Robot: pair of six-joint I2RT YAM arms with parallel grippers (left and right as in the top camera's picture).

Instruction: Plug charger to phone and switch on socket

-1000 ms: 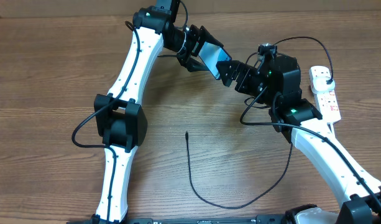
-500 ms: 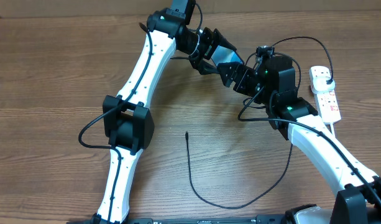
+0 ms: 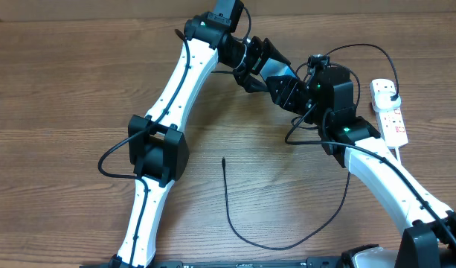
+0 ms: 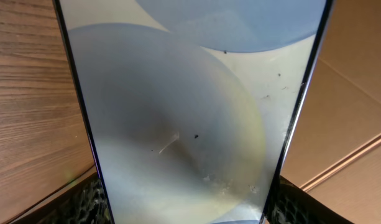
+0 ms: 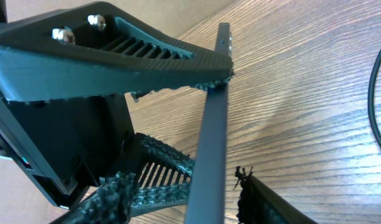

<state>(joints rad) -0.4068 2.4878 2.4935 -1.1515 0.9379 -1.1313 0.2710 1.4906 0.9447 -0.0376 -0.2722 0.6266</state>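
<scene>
**Phone pinched by left gripper, right gripper spread around its edge**

Charger (image 3: 229, 201) lies loose on the table (image 3: 64, 89). Its plug tip (image 3: 223, 159) is well apart from both grippers, on the side nearer the robot's base. From the tip the cable curves away and passes under the right arm, where its other end is hidden.

The left gripper (image 3: 257, 61) reaches in from the far side and is closed on the phone (image 3: 272, 68), lifted off the table. In the left wrist view the phone's screen (image 4: 178, 124) fills the frame, with one finger (image 4: 87, 202) pressed to each long edge.

The right gripper (image 3: 280, 82) meets the phone from the opposite side, just beside the left gripper. In the right wrist view the phone (image 5: 210, 124) shows edge-on and tilted. The right gripper's fingers (image 5: 119, 193) stand either side of it with gaps, spread and not pressing.

The socket (image 3: 391, 119) lies to the right of the right gripper, beyond its wrist, flat on the table.
</scene>
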